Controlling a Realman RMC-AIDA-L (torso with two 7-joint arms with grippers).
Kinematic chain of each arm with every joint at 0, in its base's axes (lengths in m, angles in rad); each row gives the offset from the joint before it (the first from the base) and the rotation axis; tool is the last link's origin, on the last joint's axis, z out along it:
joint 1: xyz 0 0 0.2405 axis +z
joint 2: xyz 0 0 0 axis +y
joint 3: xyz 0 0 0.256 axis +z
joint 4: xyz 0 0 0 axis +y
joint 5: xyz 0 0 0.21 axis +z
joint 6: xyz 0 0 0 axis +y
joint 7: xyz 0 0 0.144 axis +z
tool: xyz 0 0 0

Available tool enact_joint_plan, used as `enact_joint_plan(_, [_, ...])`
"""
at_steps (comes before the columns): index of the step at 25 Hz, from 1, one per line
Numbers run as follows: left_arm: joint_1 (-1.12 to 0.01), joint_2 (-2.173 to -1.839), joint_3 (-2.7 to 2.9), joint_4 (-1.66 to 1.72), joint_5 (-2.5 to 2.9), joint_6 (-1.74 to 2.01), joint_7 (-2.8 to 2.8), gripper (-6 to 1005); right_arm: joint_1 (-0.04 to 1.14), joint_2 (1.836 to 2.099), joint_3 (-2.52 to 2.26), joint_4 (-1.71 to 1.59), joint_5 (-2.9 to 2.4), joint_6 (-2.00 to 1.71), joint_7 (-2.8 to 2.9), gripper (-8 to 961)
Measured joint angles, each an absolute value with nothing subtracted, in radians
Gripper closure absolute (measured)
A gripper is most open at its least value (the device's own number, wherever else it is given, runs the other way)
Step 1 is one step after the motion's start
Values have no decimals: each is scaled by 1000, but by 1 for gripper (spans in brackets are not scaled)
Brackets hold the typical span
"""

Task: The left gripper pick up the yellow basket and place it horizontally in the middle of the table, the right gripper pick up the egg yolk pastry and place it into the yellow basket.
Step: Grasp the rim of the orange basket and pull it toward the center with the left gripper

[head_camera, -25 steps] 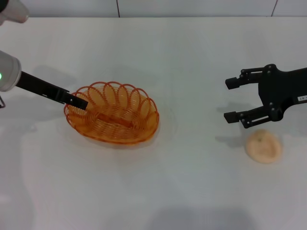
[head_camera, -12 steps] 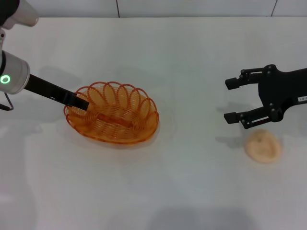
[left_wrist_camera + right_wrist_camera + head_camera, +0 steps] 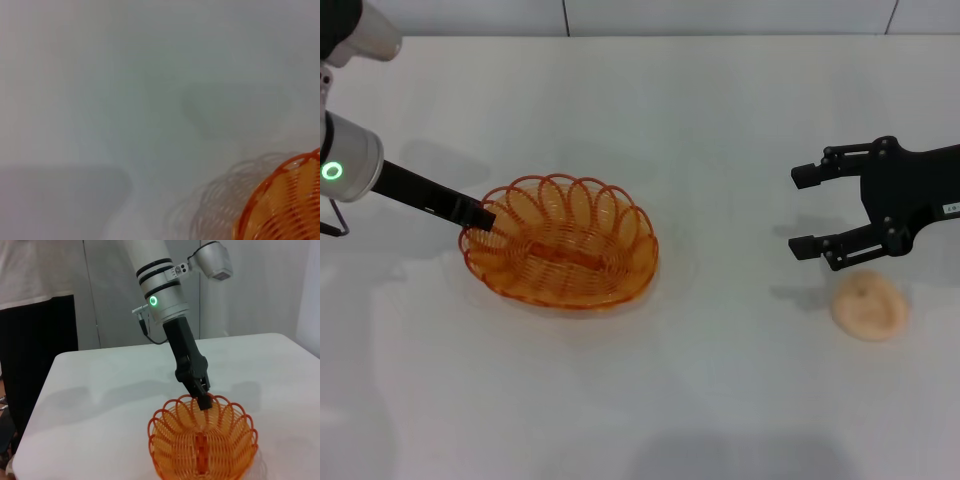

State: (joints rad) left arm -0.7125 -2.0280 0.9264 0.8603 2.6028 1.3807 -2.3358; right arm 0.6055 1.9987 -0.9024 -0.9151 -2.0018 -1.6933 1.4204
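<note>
The yellow basket [image 3: 560, 250] is left of the middle of the white table [image 3: 720, 120], its long side running left to right. My left gripper [image 3: 480, 216] is shut on the rim at the basket's left end. The right wrist view shows the claw [image 3: 202, 400] pinching the far rim of the basket [image 3: 202, 445]. In the left wrist view, part of the basket [image 3: 287, 205] casts a shadow on the table. The egg yolk pastry [image 3: 868, 304] lies on the table at the right. My right gripper [image 3: 798, 210] is open and empty, just up and left of the pastry.
A wall edge runs along the table's far side [image 3: 620, 34]. In the right wrist view a dark panel [image 3: 40, 350] and a person in white stand beyond the table. White tabletop lies between basket and pastry.
My left gripper has shifted the basket a little to the right and toward me. The right gripper and the pastry have not moved.
</note>
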Motion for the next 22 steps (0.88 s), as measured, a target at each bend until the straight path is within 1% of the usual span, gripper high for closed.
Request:
enact_joint_plan(2, [-712, -2028, 923, 860, 2598, 1382, -2338, 923, 604, 1999, -900, -915, -2002, -1694, 1420, 134])
enact_joint_plan(10, [-723, -2030, 923, 900, 2500, 1495, -2407, 923, 603, 1997, -897, -916, -2001, -1694, 1420, 135])
enact_joint_plan(14, [-725, -2047, 926, 965, 2489, 1529, -2518, 924, 603, 1992, -897, -917, -2000, -1694, 1420, 136])
enact_joint_plan(18, [-741, -2053, 928, 972, 2489, 1545, -2631, 924, 603, 1988, -897, -917, -1998, -1694, 1420, 137])
enact_joint_plan(22, [-748, -2066, 945, 969, 2494, 1547, -2732, 924, 605, 1986, -896, -923, -1997, -1694, 1420, 137])
